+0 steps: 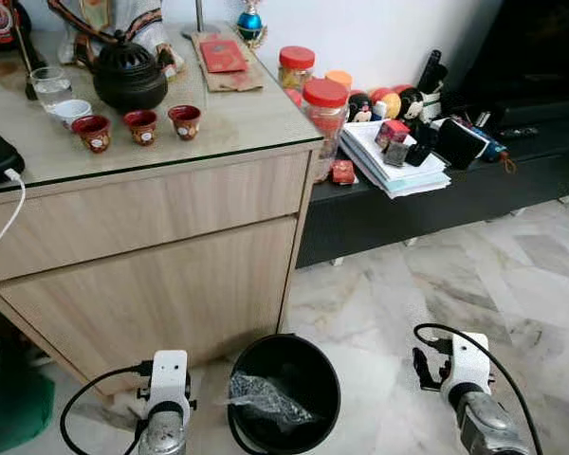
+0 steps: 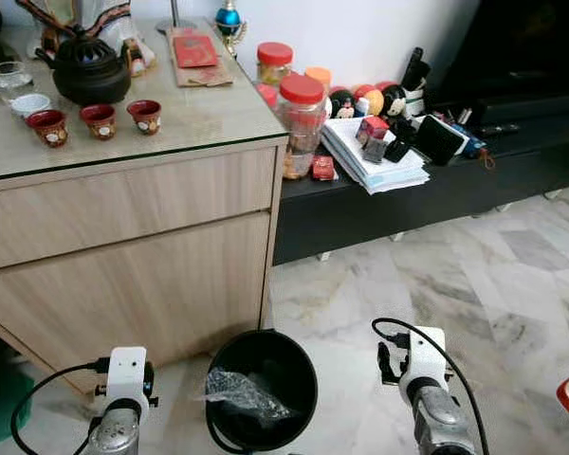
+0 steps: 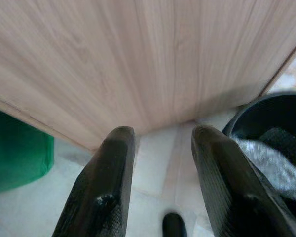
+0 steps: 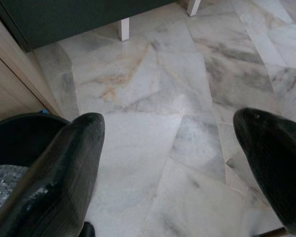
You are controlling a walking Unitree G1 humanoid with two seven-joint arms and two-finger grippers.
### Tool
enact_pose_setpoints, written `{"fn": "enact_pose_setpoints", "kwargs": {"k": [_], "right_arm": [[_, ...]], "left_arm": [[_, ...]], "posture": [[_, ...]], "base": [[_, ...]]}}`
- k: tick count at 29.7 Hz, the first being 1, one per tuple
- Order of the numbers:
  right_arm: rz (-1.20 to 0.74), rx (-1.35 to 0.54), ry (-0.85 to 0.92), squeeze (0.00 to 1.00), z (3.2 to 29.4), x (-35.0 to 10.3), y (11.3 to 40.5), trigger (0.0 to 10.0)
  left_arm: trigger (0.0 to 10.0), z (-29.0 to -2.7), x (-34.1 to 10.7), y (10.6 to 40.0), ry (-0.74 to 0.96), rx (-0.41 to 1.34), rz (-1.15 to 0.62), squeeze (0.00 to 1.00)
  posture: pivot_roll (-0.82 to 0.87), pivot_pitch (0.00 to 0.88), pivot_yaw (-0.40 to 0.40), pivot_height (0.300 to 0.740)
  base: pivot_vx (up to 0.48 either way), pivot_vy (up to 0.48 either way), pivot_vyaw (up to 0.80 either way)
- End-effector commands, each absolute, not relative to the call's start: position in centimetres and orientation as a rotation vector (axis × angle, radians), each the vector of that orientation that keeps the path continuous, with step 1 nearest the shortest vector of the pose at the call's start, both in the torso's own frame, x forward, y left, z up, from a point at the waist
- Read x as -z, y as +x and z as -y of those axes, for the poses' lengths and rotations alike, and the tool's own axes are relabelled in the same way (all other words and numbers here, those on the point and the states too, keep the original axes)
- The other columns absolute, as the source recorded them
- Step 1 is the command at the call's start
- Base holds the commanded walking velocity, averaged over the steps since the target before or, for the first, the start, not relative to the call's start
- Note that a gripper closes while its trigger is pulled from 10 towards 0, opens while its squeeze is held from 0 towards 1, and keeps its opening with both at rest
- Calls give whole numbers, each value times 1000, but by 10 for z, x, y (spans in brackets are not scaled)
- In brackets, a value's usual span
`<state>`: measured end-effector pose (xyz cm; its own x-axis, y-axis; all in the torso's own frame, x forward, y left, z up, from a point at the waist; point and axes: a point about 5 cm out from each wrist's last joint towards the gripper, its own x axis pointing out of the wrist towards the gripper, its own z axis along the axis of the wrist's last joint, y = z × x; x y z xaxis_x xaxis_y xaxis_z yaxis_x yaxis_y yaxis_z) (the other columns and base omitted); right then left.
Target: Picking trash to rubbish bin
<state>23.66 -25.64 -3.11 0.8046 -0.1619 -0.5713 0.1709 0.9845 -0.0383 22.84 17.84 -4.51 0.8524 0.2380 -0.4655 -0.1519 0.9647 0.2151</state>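
A black round rubbish bin [image 1: 299, 365] stands on the marble floor in front of the wooden cabinet, between my two arms. Crumpled clear plastic trash [image 1: 264, 398] lies inside it, and the same trash [image 3: 271, 158] shows in the left wrist view. My left gripper [image 3: 163, 133] is low beside the bin, facing the cabinet's foot, open with nothing between its fingers. My right gripper [image 4: 170, 121] hangs wide open over bare floor on the bin's other side, with the bin's rim [image 4: 24, 123] at the edge of the right wrist view. My left wrist [image 1: 166, 389] and right wrist [image 1: 465, 365] show in the eye views.
The wooden cabinet [image 1: 152, 256] carries a black teapot [image 1: 128, 76] and small red cups [image 1: 140, 125] on its glass top. A low black bench [image 1: 408, 209] holds jars [image 1: 324, 104], papers and small items. A green object [image 1: 14, 408] sits at the far left. Open marble floor [image 1: 512, 284] lies to the right.
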Motion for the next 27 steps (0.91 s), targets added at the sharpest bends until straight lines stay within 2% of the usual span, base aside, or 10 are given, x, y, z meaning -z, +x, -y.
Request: {"fn": "enact_pose_setpoints", "kwargs": {"k": [1,7,27], "right_arm": [[-673,234,23,0,266,41,219,10000],[-693,266,49,0,266,46,211,10000],[-649,254,65,0,259,39,225,10000]], "left_arm": [[10000,-176,57,215,179,-187,-602,0],[10000,-169,64,207,174,-149,-661,0],[10000,-167,66,206,146,-135,-677,0]], "posture": [[-67,28,-108,740],[-78,3,-100,740],[-71,0,-108,740]], "base": [[0,0,0],[0,0,0],[-12,0,0]]}}
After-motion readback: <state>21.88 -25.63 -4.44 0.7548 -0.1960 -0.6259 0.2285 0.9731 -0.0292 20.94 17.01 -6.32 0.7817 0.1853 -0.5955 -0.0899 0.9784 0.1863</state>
